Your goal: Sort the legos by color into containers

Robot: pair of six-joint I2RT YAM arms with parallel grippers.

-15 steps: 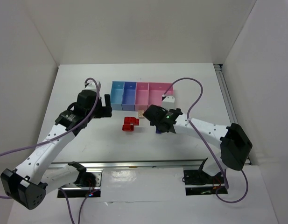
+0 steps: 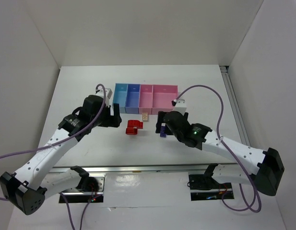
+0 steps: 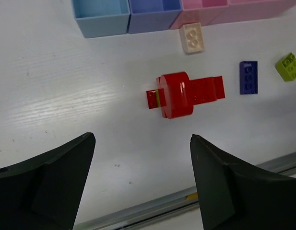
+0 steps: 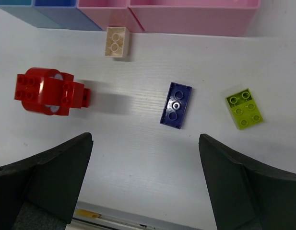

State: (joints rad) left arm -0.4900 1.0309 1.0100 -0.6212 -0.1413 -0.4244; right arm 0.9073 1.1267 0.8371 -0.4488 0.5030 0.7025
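A red lego cluster (image 2: 134, 127) lies in front of the bins; it also shows in the left wrist view (image 3: 183, 94) and the right wrist view (image 4: 48, 91). A pale tan brick (image 2: 145, 116) (image 4: 117, 41) sits just before the narrow pink bin (image 2: 146, 96). A dark blue-purple brick (image 4: 176, 105) (image 3: 248, 77) and a yellow-green brick (image 4: 244, 109) lie to its right. The light blue bin (image 2: 121, 95), darker blue bin (image 2: 133, 95) and wider pink bin (image 2: 164, 95) form a row. My left gripper (image 2: 115, 111) (image 3: 143, 182) is open and empty, left of the red cluster. My right gripper (image 2: 160, 122) (image 4: 145, 182) is open and empty above the purple brick.
A metal rail (image 2: 148, 168) runs along the table's near edge and shows at the bottom of both wrist views. White walls close in the table on the left, back and right. The yellow-green brick is hidden under the right arm in the top view.
The right arm has swung, its gripper rising a little and turning, still above the purple brick. The left gripper has shifted a little right toward the red cluster. No lego has moved.
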